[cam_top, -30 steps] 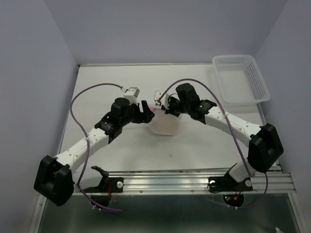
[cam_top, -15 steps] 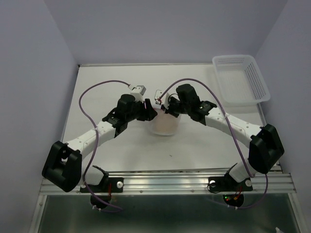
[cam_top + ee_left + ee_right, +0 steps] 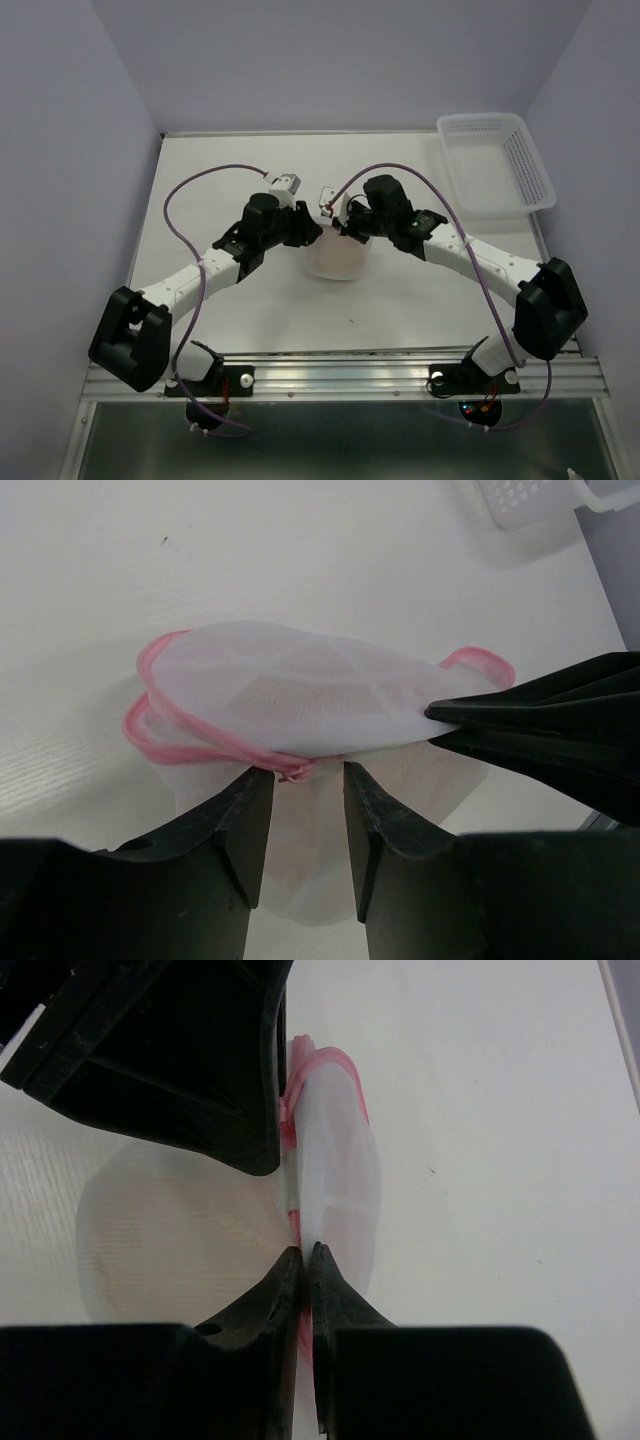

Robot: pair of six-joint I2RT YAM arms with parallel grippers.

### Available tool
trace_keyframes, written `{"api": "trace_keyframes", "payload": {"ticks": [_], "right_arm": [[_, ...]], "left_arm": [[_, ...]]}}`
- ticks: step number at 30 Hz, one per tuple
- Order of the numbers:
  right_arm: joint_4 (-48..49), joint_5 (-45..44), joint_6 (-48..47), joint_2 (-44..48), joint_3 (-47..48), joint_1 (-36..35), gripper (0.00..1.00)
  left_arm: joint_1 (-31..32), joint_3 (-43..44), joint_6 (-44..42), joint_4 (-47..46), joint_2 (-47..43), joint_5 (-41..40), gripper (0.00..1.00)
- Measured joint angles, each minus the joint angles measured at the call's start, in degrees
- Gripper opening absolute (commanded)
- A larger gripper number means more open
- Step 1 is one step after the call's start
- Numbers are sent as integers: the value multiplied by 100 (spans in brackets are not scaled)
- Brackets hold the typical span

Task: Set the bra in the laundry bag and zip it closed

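Closest to the arm bases, bare worktop (image 3: 400,300) is running up to the laundry bag (image 3: 338,258), and both arms are leaning in over it. On the bag's left, the left gripper (image 3: 305,228) is standing open, its two fingers straddling a pink nub of the bag's rim with a clear gap between them. Across the bag from it, the right gripper (image 3: 345,228) is clamping down tight, fingertips pressed together on the white mesh at the pink rim and holding that flap up. The bra (image 3: 285,695) is sitting inside the bag, showing as a tan patch through the mesh. The bag's two pink rim lines are lying apart along one side, so it is gaping there. Well beyond the bag, off to its far right, a white lattice basket (image 3: 495,160) is resting in the corner.
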State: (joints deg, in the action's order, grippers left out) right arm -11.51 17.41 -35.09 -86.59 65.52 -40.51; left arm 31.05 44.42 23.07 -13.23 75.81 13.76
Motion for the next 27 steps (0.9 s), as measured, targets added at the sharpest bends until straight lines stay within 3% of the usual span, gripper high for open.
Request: {"api": "trace_keyframes", "payload": {"ticks": [5, 15, 27], "right_arm": [[0, -7, 0, 2, -2, 0, 1], [2, -22, 0, 72, -76, 0, 1], [125, -334, -33, 120, -195, -7, 1]], "left_arm": [[50, 0, 17, -55, 94, -20, 36], [76, 61, 101, -90, 214, -83, 0], [122, -50, 105, 269, -216, -734, 0]]}}
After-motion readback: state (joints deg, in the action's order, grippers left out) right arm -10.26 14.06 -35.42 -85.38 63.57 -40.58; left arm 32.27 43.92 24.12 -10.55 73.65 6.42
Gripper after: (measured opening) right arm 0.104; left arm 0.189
